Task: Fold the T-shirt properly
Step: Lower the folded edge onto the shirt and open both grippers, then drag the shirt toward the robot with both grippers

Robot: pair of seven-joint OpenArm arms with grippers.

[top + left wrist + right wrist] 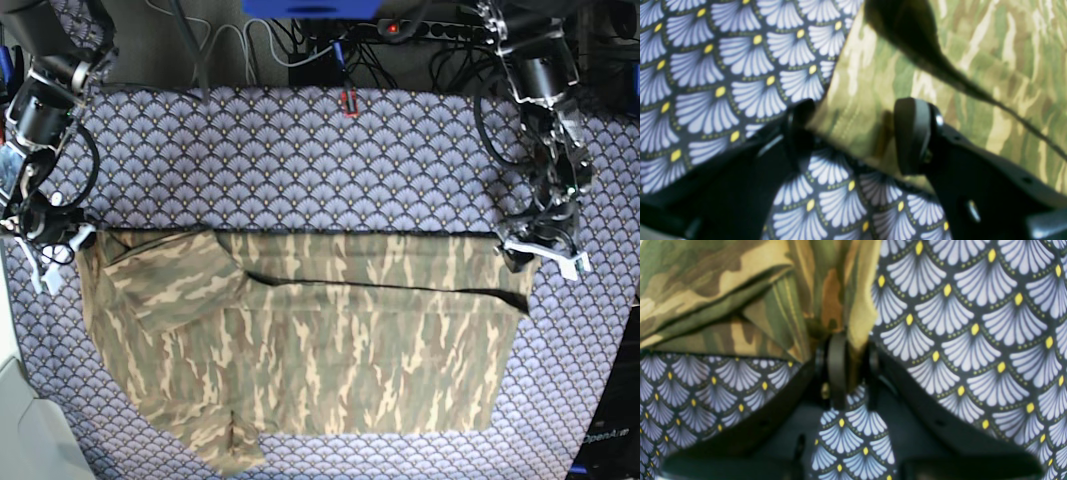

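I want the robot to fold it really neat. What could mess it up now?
The left gripper is open around the T-shirt edge, so that corner could drop when the arms move. The right gripper pinches only a bunched bit of cloth, which might slip out. One sleeve already lies folded crooked, so the finished fold could come out lopsided on the patterned cloth.

T-shirt [310,340]: lowest tip just inside the base view's bottom edge; both wrist views soft-focused.
Left gripper [857,133]: one jaw partly hidden behind the cloth edge.
Right gripper [848,366]: jaw tips buried in bunched fabric.
Counter [300,160]: near corners out of frame.
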